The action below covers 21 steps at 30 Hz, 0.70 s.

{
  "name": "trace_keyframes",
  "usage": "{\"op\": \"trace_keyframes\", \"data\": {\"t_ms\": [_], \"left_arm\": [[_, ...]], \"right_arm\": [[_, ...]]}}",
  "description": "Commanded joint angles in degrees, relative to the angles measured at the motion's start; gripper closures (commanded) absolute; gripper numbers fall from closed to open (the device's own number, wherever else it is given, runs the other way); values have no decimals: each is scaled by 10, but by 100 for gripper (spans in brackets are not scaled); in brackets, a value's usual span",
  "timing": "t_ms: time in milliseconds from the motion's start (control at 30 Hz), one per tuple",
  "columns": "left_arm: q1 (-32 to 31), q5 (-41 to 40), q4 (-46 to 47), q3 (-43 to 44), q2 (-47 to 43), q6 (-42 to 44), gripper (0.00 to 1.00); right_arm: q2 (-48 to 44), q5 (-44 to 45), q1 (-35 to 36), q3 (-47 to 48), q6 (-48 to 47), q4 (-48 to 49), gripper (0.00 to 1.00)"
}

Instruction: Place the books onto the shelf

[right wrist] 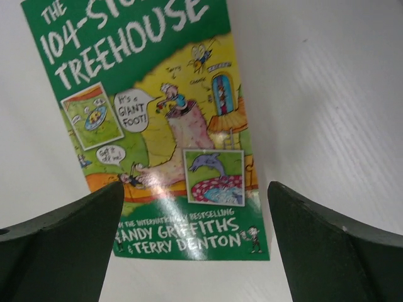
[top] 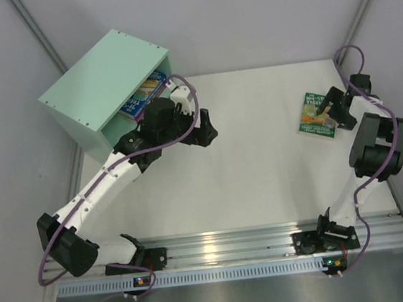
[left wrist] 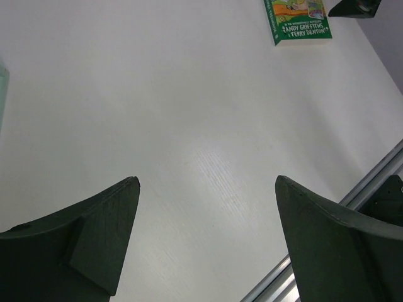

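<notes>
We're on what looks like the last pickup: some books (top: 145,95) already sit in the shelf (top: 100,82) at far left, while the green book (right wrist: 157,126) lies flat on the table (top: 261,173) at right, directly under our right gripper (right wrist: 195,189), jaws spread wide w/ nothing in them. Our left gripper (left wrist: 208,182) hangs near the shelf mouth, likewise wide & empty. Next we'd need to pinch a book edge & carry it across, which looks tricky as it's thin & flat; cover reads "THE 104-STO… TREEHOUSE", "It's a GIANT FOOT!", "ANDY GRIFFITHS & TERRY DENTON".
</notes>
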Motion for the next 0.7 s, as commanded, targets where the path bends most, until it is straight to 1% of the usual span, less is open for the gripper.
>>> {"op": "trace_keyframes", "data": {"t_ms": [0,33,100,233,267,333,400,433,533,567,633,667], "left_arm": [[1,19,20,-11,-40,-14,6],[1,18,17,-13,-46,-15,6],[1,18,17,-19,-51,-16,6],[0,-2,23,-41,-59,-21,7],[1,-7,23,-47,-61,-23,7],[0,-15,21,-52,-64,-23,8],[1,-26,18,-54,-67,-18,8],[1,-39,16,-54,-69,-16,8],[2,-45,8,-50,-69,-14,8],[1,-40,8,-49,-69,-14,9],[2,-36,8,-48,-69,-16,9],[2,-36,8,-47,-71,-16,9]], "right_arm": [[18,59,-20,61,-34,-23,5],[20,79,-23,67,-38,-22,5],[47,79,-30,77,-38,-24,4],[103,-33,-31,107,-38,-26,6],[107,-42,-28,104,-35,-23,10],[101,-62,-23,82,-22,-14,15],[70,-84,-11,52,-12,20,19],[57,-92,-5,20,1,30,20],[6,-108,33,-50,28,67,24],[-10,-107,63,-69,31,71,24],[-70,-96,103,-136,57,93,24],[-94,-97,148,-158,64,105,24]]}}
